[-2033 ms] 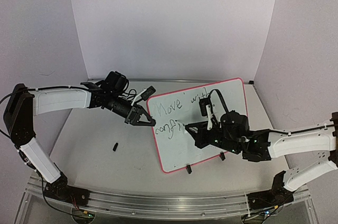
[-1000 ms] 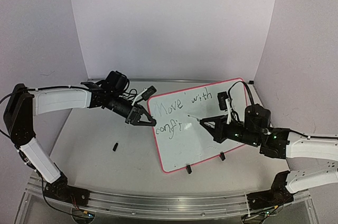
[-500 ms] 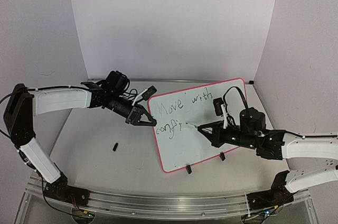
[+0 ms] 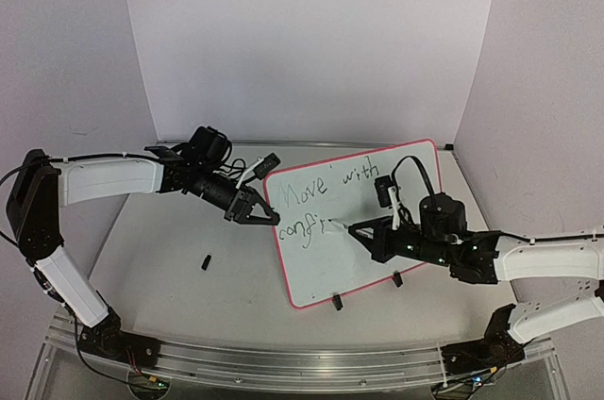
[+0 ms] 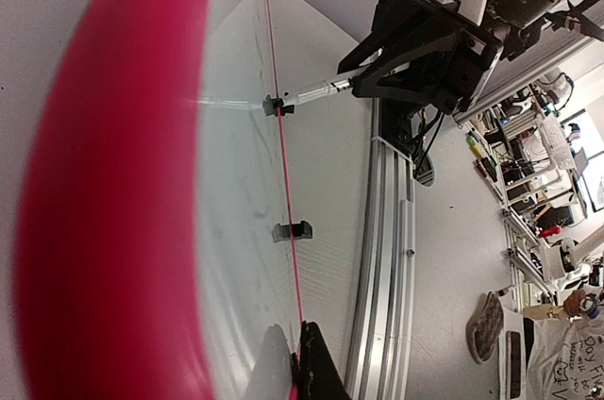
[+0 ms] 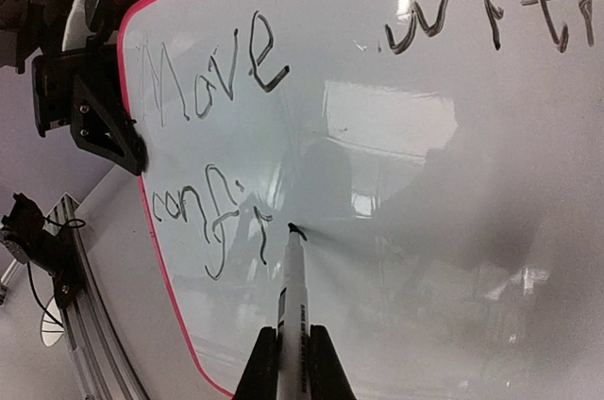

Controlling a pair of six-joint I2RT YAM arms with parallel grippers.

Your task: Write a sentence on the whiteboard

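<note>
The whiteboard (image 4: 330, 268) stands tilted on the table, its pink rim toward the left arm. The sentence reads "Move with" (image 4: 326, 183) over "confi" (image 4: 300, 227) in black. My left gripper (image 4: 265, 216) is shut on the board's left edge; in the left wrist view its fingertips (image 5: 311, 367) pinch the pink rim. My right gripper (image 6: 293, 343) is shut on a white marker (image 6: 293, 291), whose black tip touches the board just right of "confi" (image 6: 203, 216). From above, the right gripper (image 4: 366, 230) hovers over the board's right part.
A small black marker cap (image 4: 205, 260) lies on the table left of the board. Two black clip feet (image 4: 337, 303) (image 4: 397, 279) hold the board's lower edge. White backdrop walls close the back and sides. An aluminium rail (image 4: 283, 362) runs along the near edge.
The right arm drew back to the right, then came in again leftward and lower, setting the marker tip on the board beside "confi". The left gripper has kept its hold.
</note>
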